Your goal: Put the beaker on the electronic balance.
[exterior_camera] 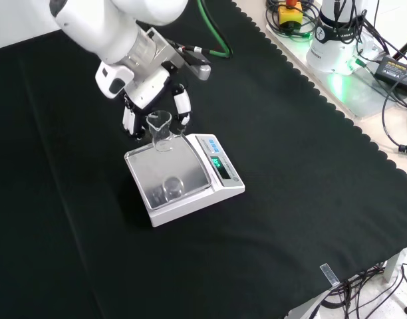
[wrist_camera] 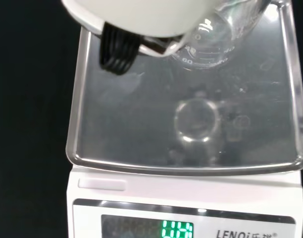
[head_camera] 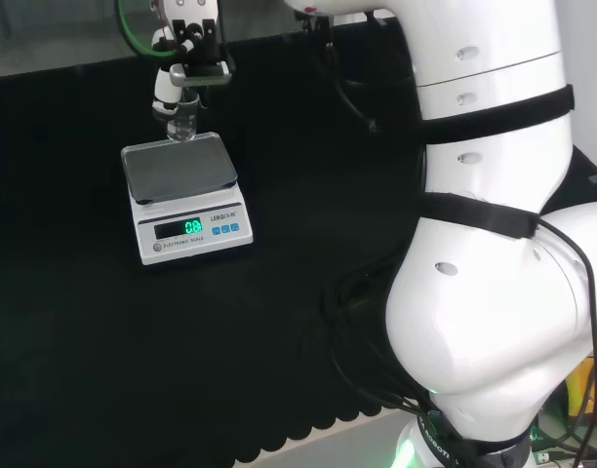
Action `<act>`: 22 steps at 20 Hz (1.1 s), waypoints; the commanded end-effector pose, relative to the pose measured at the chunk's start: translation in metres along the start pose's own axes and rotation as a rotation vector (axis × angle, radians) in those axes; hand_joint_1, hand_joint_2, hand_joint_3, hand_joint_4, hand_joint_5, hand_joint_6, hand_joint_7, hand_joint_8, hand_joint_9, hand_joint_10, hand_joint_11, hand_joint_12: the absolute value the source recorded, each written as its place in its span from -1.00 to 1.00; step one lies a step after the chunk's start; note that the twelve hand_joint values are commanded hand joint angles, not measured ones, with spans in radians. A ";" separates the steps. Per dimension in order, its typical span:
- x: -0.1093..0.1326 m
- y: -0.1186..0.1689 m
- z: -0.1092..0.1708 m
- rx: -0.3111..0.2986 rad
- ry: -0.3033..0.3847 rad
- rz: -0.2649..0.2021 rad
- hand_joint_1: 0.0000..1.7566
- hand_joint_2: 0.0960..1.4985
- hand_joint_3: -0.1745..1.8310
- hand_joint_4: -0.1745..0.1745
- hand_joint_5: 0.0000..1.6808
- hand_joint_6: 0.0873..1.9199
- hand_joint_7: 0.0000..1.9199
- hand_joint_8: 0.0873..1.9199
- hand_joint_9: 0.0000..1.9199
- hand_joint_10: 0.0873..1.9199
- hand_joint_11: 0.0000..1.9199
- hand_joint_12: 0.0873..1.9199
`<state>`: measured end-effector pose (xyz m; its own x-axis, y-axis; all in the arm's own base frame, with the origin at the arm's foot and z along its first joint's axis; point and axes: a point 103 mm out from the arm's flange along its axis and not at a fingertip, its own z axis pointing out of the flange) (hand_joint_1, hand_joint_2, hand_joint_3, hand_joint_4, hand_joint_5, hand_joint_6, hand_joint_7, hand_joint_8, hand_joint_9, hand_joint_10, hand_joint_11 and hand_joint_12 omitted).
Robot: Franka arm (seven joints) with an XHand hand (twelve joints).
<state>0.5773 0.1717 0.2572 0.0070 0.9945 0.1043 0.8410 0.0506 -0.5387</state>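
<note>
the black and white robot hand [exterior_camera: 150, 109] has its fingers curled round a small clear glass beaker [exterior_camera: 161, 131], held just above the far edge of the white electronic balance's steel pan [exterior_camera: 183, 169] below it; lowering and release remain.

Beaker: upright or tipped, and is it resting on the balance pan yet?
Upright: the beaker stands with its mouth up in the hand, over the pan's far edge. It does not touch the pan yet.

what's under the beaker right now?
The balance's steel pan lies beneath the beaker, which the hand holds at the pan's far edge in the head view. The beaker's reflection shows on the pan. Its base does not touch the pan.
</note>
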 end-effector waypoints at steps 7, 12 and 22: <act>0.024 0.038 0.027 0.099 -0.041 0.004 0.51 -0.27 0.11 -1.00 -0.19 -0.09 -0.29 -0.07 0.08 -0.40 0.29 -0.38; 0.021 0.042 0.035 0.104 -0.046 0.041 0.51 -0.27 0.11 -1.00 -0.19 -0.09 -0.28 -0.07 0.08 -0.40 0.29 -0.38; 0.003 0.039 0.042 0.107 -0.034 0.068 0.51 -0.26 0.11 -1.00 -0.19 -0.09 -0.28 -0.07 0.08 -0.39 0.29 -0.38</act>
<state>0.5901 0.1851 0.2028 0.0215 0.9983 0.0539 0.7756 0.0174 -0.6310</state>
